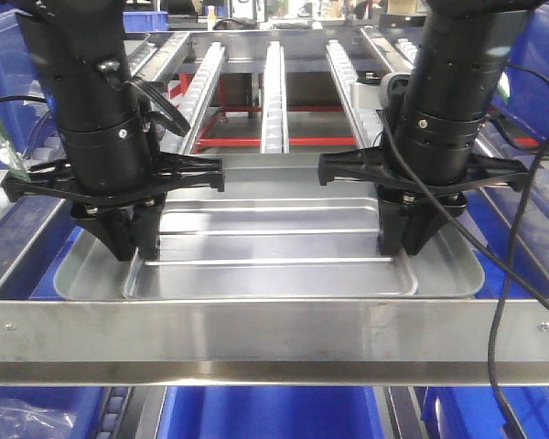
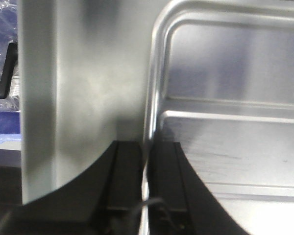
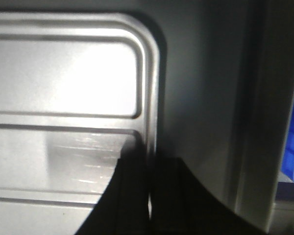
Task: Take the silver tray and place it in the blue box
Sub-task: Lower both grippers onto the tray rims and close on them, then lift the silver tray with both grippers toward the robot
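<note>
The silver tray lies flat in a larger grey tray between my two arms, its long ridges running left to right. My left gripper points down at the tray's left rim. In the left wrist view its black fingers are shut on that thin rim, one inside and one outside. My right gripper is shut the same way on the right rim, seen in the right wrist view with the gripper pinching the edge. Blue plastic below the front rail may be the blue box; only a strip shows.
A steel front rail runs across just in front of the tray. Roller conveyor lanes stretch away behind it over a red frame. Blue crates stand on both sides. A black cable hangs by the right arm.
</note>
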